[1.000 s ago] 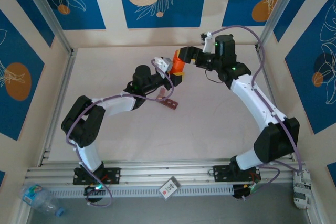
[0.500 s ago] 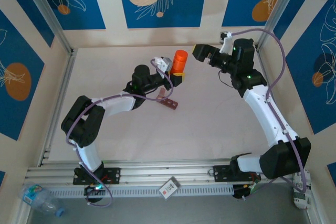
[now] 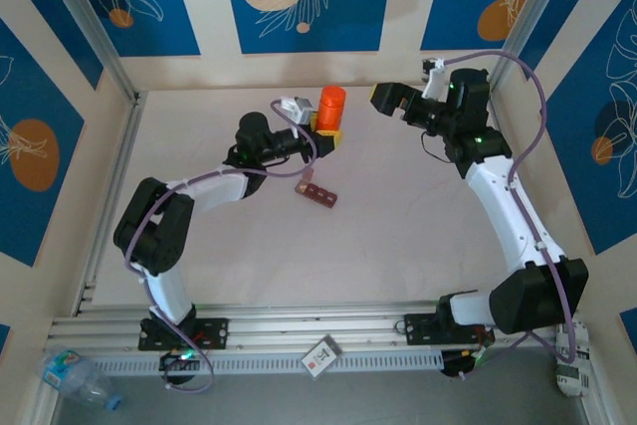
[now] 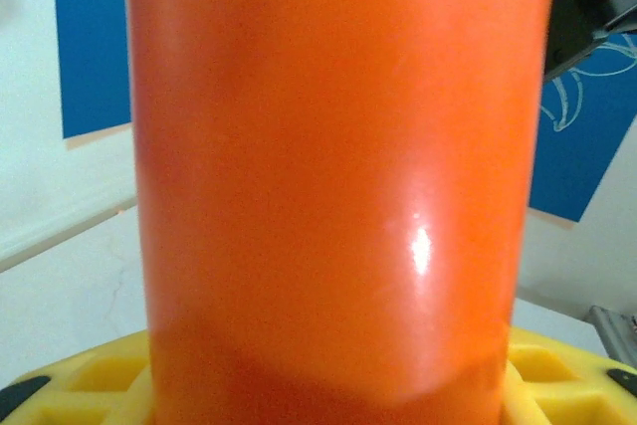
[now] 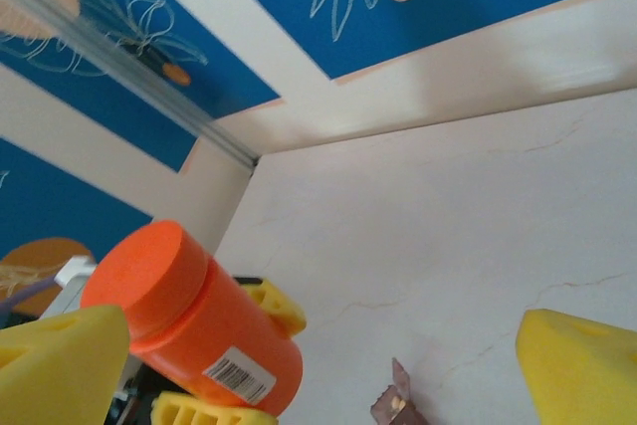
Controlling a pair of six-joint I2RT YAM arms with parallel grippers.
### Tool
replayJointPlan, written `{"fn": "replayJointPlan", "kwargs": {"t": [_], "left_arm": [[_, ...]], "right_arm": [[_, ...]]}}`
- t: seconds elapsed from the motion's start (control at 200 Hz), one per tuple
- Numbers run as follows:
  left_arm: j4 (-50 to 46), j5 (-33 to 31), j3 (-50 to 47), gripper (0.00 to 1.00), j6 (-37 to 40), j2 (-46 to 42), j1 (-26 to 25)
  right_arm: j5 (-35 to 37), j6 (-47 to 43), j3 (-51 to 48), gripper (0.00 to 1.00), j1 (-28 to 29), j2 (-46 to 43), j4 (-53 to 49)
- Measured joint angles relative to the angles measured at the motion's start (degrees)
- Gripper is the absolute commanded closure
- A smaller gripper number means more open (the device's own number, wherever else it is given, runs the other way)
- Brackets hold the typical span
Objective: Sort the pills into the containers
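A short strip of dark reddish-brown square containers lies flat on the pale table, just left of the overhead frame's centre, slanting down to the right. Its upper-left lid seems raised, though it looks small.

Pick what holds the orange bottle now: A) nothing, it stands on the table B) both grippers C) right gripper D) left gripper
D: the orange bottle sits between the yellow fingers of the left gripper; the right gripper hangs open, apart from it.
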Motion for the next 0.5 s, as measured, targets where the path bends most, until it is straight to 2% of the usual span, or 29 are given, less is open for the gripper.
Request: {"fn": "replayJointPlan", "kwargs": {"t": [0.315, 0.5], "left_arm": [[0.11, 7.65, 2.34, 1.0, -4.28, 1.7, 1.27], [0.0, 9.81, 2.49, 1.0, -5.38, 2.14, 1.27]], "right_arm": [[-7.91, -8.76, 9.94, 0.15, 2.05, 6.12, -7.98], [-9.29, -13.18, 14.73, 0.16, 4.9, 9.53, -12.07]]}}
